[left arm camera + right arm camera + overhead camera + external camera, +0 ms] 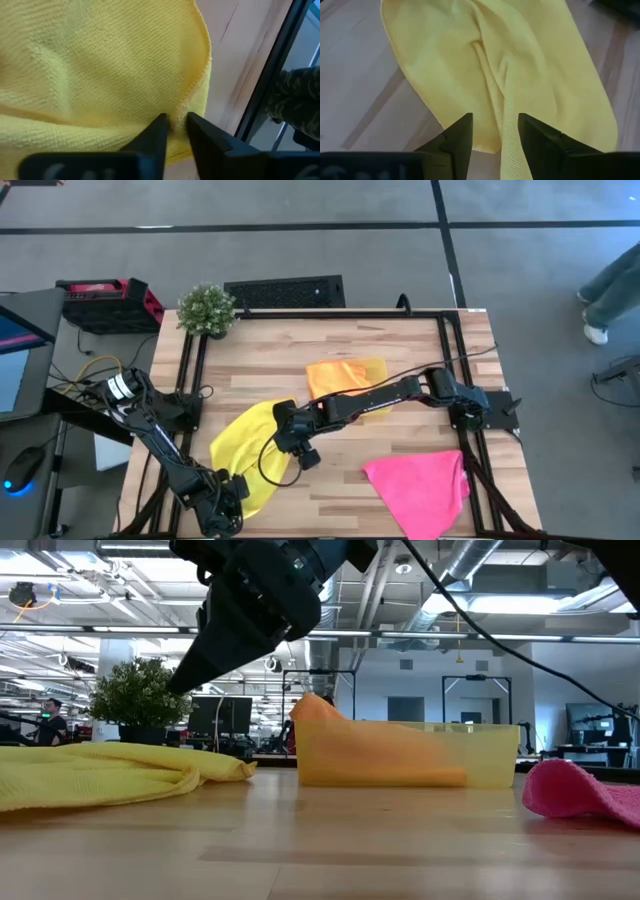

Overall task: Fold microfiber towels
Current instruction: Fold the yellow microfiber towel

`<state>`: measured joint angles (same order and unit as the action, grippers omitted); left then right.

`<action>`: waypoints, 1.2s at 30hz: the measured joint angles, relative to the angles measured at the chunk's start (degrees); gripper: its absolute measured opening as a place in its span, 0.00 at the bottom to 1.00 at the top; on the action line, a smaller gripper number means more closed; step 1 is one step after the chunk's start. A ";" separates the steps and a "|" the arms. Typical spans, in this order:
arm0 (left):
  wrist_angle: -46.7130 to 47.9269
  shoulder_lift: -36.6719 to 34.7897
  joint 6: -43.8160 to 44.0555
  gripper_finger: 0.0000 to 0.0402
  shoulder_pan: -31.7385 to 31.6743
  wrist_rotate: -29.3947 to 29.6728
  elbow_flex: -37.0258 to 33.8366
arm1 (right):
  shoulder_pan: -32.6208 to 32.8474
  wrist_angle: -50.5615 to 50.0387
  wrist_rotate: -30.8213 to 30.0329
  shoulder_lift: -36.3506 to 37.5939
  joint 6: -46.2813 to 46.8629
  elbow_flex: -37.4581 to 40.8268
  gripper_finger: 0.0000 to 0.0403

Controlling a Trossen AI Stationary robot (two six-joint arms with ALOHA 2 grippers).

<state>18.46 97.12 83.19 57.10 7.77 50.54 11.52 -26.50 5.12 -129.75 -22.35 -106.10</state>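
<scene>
- Yellow towel spread loosely and creased on the counter, toward the left near side, with a long wrinkle running down its middle.
- Left end effector down at the towel's near edge, fingers narrowed to a slim gap with a small pucker of hem between them; apparently pinching it, though a firm grip cannot be confirmed from the wrist view.
- Right end effector poised just above the opposite end of the same towel, fingers apart and straddling the central ridge, holding nothing.
- Orange towel bunched in the translucent tray at the far middle; pink towel lying at the near right, well apart from the work.
- Step in hand, by judgement: securing two ends of the yellow towel ahead of a fold.
- Good practice: seat the left pinch fully on the hem before any lift, taking one layer only.
- Lower the right fingers onto a true corner or edge, not the raised wrinkle, to avoid gathering extra cloth.
- Lift both ends together and level, drawing the towel taut enough to shed creases.
- Risk: a shallow pinch slipping off the hem mid-lift.
</scene>
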 joint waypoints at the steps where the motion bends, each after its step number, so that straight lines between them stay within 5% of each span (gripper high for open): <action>1: 0.34 0.00 -0.32 0.12 0.00 0.00 0.30 | 0.06 -0.19 0.03 0.00 -0.02 0.00 0.45; 4: 0.66 -0.07 -1.74 0.02 -0.02 0.02 1.91 | 0.36 -2.05 0.87 0.02 -0.13 0.00 0.43; 22: 12.10 -0.13 -3.18 0.00 0.00 0.07 9.75 | 0.34 -3.87 0.99 0.04 7.33 0.00 0.43; 36: 15.56 -0.15 -0.46 0.00 -0.01 0.56 12.48 | 0.84 -2.91 0.98 0.09 0.46 0.00 0.57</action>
<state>34.03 96.97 82.73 57.09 8.33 63.01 12.36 -29.41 6.10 -129.67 -21.90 -106.10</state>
